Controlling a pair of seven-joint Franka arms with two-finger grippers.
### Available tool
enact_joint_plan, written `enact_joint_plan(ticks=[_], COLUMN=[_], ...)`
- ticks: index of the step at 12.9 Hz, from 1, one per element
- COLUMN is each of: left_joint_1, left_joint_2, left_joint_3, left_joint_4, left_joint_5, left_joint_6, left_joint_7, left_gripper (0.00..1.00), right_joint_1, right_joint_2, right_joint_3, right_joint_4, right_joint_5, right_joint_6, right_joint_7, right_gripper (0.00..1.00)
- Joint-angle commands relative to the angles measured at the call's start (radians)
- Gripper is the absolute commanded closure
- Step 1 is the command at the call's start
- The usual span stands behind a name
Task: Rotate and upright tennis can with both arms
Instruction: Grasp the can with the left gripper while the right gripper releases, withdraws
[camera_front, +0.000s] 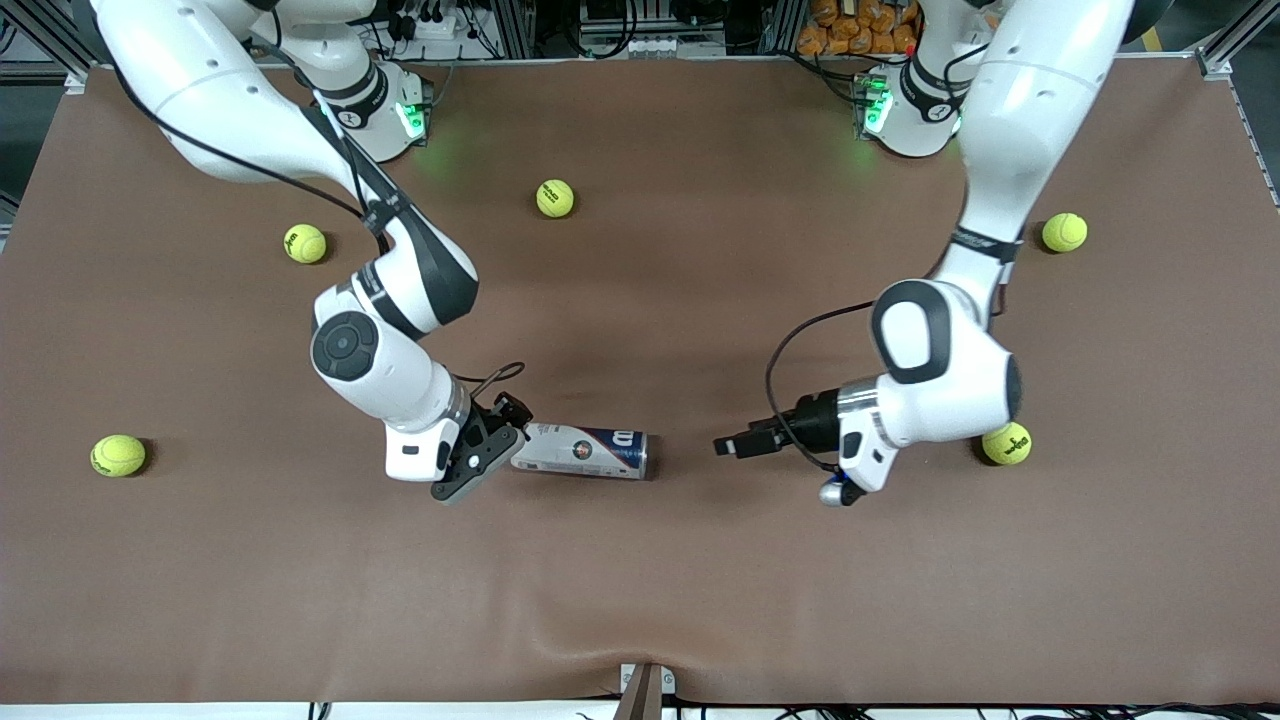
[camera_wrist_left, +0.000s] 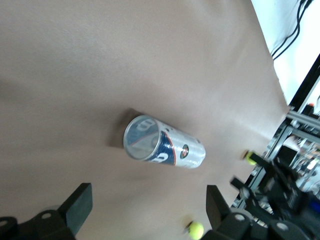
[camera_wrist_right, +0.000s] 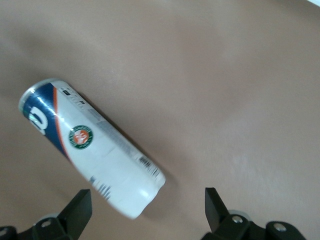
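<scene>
Gripping now: your right gripper (camera_front: 497, 443) has its jaws apart at the white end of the tennis can (camera_front: 580, 451), touching nothing yet.
Left gripper (camera_front: 728, 445): jaws apart, facing the can's navy end, near but clear of it.
Can: it lies flat on the table (camera_front: 640, 600).
Technique: close squarely on both ends so it cannot roll.
Room: 5 tennis balls (camera_front: 555, 197) sit well apart from the can; you have open cloth all round it.

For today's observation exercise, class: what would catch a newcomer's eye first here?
The tennis can lies on its side mid-table, nearer the front camera than most of the scattered tennis balls. The right gripper, open, sits at its white end; the left gripper, also open, faces its navy end across a gap.
</scene>
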Motion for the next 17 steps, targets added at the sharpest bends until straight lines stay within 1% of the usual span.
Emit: enact_joint_plan(ticks=[1, 2, 3, 4, 5, 7, 8, 9, 10, 11, 12, 13, 14, 15, 16, 17], left_joint_1=[-0.038, -0.039, -0.045, -0.061, -0.07, -0.09, -0.093, -0.102, -0.113, -0.114, -0.121, -0.125, -0.137, -0.156, -0.159, -0.16], left_joint_2=[0.082, 0.105, 0.126, 0.144, 0.17, 0.217, 0.233, 0.247, 0.263, 0.276, 0.289, 0.306, 0.315, 0.316, 0.318, 0.321], left_joint_3=[0.004, 0.004, 0.004, 0.004, 0.004, 0.004, 0.004, 0.004, 0.004, 0.004, 0.004, 0.004, 0.004, 0.007, 0.008, 0.007], left_joint_4=[0.07, 0.087, 0.099, 0.106, 0.122, 0.155, 0.17, 0.185, 0.201, 0.217, 0.233, 0.248, 0.259, 0.262, 0.261, 0.261], left_joint_5=[-0.14, -0.189, -0.24, -0.286, -0.326, -0.361, -0.361, -0.361, -0.363, -0.363, -0.363, -0.369, -0.396, -0.419, -0.42, -0.424], left_joint_6=[0.048, 0.05, 0.055, 0.061, 0.088, 0.116, 0.125, 0.134, 0.144, 0.156, 0.159, 0.164, 0.174, 0.186, 0.188, 0.191], left_joint_7=[0.023, 0.036, 0.052, 0.069, 0.101, 0.144, 0.147, 0.147, 0.147, 0.147, 0.147, 0.147, 0.15, 0.152, 0.156, 0.174], left_gripper=[0.0, 0.01, 0.04, 0.06, 0.07, 0.1, 0.12, 0.14, 0.17, 0.18, 0.21, 0.22, 0.23, 0.25, 0.26, 0.29], right_joint_1=[-0.045, -0.08, -0.114, -0.117, -0.102, -0.074, -0.085, -0.105, -0.108, -0.088, -0.046, -0.007, -0.001, -0.005, -0.005, -0.004], right_joint_2=[-0.083, -0.103, -0.126, -0.167, -0.21, -0.293, -0.329, -0.353, -0.375, -0.41, -0.45, -0.473, -0.496, -0.519, -0.543, -0.572], right_joint_3=[0.008, 0.009, 0.011, -0.011, -0.067, -0.144, -0.159, -0.173, -0.219, -0.297, -0.374, -0.446, -0.481, -0.5, -0.526, -0.551], right_joint_4=[-0.021, -0.019, -0.019, -0.025, -0.025, -0.024, -0.025, -0.022, -0.016, -0.019, -0.025, -0.022, -0.022, -0.022, -0.022, -0.022], right_joint_5=[0.0, 0.001, 0.003, 0.006, 0.012, 0.015, 0.022, 0.068, 0.126, 0.178, 0.208, 0.22, 0.228, 0.228, 0.228, 0.228], right_joint_6=[-0.076, -0.107, -0.127, -0.162, -0.232, -0.331, -0.378, -0.427, -0.475, -0.497, -0.529, -0.578, -0.605, -0.636, -0.667, -0.693], right_joint_7=[0.076, 0.076, 0.081, 0.081, 0.081, 0.081, 0.081, 0.075, 0.067, 0.066, 0.057, 0.05, 0.049, 0.035, 0.009, -0.02], right_gripper=[0.0, 0.0, 0.0, 0.0, 0.0, 0.0, 0.0, 0.0, 0.0, 0.0, 0.0, 0.0, 0.0, 0.0, 0.0, 0.0])
